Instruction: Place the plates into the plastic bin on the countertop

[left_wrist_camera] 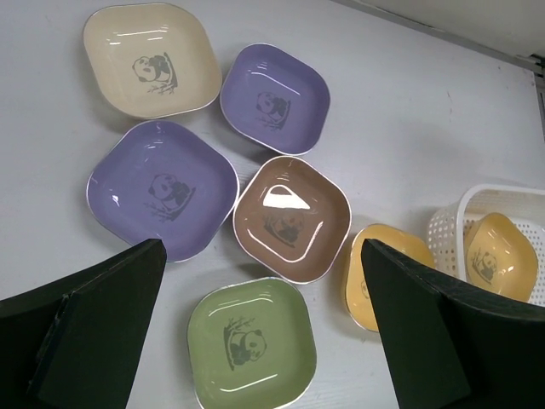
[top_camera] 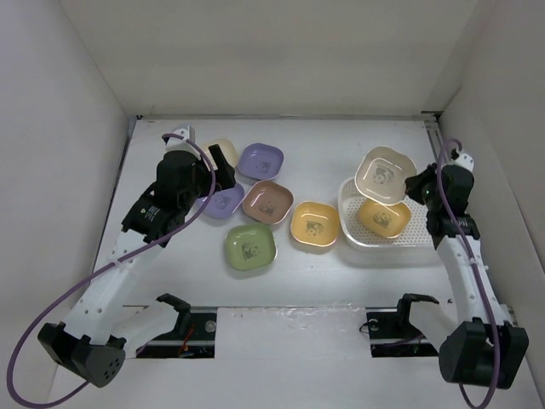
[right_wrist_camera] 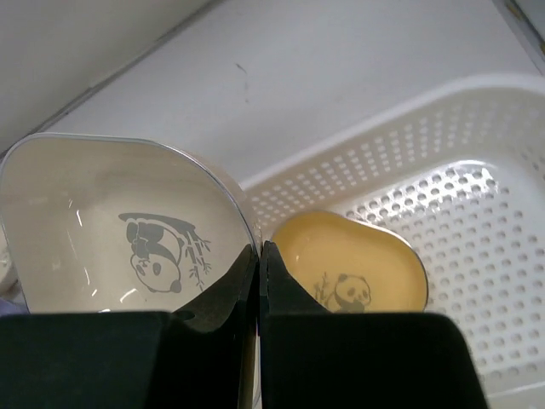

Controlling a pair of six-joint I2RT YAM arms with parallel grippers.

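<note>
Right gripper (right_wrist_camera: 258,256) nips the rim of the cream rounded-square plastic plate (right_wrist_camera: 119,221), likely light, stiff and slippery; left gripper (left_wrist_camera: 262,247) gapes empty.

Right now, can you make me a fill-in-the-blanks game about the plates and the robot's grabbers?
1. The plate lying inside the bin is ____.
2. The lifted plate pinched by the right gripper is ____.
3. The left gripper holds nothing and is wide ____.

Missing words: yellow, cream, open.
</note>
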